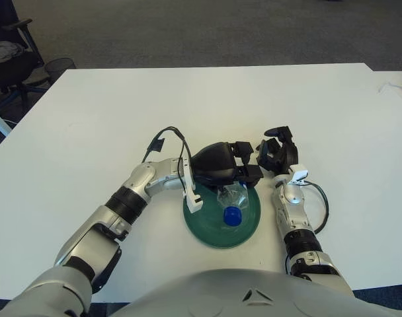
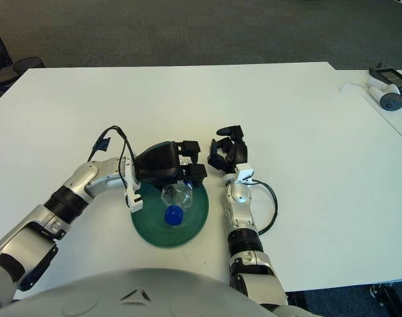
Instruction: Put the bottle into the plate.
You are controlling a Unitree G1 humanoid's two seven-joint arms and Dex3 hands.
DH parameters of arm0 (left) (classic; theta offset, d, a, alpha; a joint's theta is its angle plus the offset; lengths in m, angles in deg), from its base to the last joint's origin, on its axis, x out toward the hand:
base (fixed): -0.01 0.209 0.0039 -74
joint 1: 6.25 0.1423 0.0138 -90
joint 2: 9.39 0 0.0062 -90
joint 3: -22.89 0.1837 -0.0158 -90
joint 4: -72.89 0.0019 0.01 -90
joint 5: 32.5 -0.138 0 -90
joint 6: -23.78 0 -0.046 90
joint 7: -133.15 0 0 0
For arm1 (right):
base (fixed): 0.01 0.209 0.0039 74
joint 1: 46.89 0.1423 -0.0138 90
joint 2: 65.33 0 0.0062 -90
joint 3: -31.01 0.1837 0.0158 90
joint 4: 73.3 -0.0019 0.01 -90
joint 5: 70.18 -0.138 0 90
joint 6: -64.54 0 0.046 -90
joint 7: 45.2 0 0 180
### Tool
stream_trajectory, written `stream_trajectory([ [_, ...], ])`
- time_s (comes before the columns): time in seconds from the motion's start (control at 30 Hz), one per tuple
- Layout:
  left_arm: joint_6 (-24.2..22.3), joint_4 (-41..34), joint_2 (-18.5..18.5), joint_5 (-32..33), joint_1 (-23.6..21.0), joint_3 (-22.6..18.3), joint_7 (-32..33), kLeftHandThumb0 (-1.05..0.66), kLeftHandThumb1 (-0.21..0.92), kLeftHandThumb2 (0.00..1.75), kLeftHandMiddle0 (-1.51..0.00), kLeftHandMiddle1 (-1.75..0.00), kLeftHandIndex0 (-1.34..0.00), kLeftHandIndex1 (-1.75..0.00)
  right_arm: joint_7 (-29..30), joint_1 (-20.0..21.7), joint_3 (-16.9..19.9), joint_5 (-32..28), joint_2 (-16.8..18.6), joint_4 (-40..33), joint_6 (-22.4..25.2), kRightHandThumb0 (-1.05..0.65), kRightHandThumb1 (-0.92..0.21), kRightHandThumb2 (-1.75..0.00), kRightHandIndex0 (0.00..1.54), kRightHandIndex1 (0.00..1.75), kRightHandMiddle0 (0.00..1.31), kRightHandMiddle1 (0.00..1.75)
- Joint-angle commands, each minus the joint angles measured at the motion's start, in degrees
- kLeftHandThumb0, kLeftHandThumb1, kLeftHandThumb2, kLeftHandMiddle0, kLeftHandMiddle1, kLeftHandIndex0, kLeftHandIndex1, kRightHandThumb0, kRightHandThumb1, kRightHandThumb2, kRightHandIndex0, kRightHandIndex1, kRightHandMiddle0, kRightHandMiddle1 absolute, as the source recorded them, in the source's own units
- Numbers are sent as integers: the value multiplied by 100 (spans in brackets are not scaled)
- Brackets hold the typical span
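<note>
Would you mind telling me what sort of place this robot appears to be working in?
Probably an office or lab: a large white table stands on grey carpet, with an office chair at its far left corner. On it, the left hand holds a bottle over a green plate.

The left hand (image 1: pixel 229 166) hides the lower part of the bottle (image 1: pixel 231 205).

The left hand (image 1: pixel 229 166) hangs over the far rim of the plate (image 1: pixel 252 226), blocking access from that side, with the bottle (image 1: pixel 231 204) lying beneath it. The right hand (image 1: pixel 277 152) crowds the plate's right flank. Wide bare desk (image 1: pixel 188 99) lies open beyond both hands and to the left
</note>
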Motion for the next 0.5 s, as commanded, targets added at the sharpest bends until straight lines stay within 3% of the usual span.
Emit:
stream_trajectory([
  [0.0,-89,26,-119,437,-96,120,-559,-56,12,156,-128,-175,-77,-175,40,-195,54,1,-14,309,175,0,-52,-107,49,169,23,175],
  [0.2,-96,-68,-138,1109,-62,236,-1207,-54,14,153,-126,-175,-75,-175,51,-188,35,34,-27,311,197,0,-53,-106,48,169,23,175],
  [0.47,-38,-232,-101,1291,44,160,-1261,-54,15,152,-125,-175,-74,-175,104,-182,14,68,-33,262,313,0,-54,-105,47,170,22,175],
])
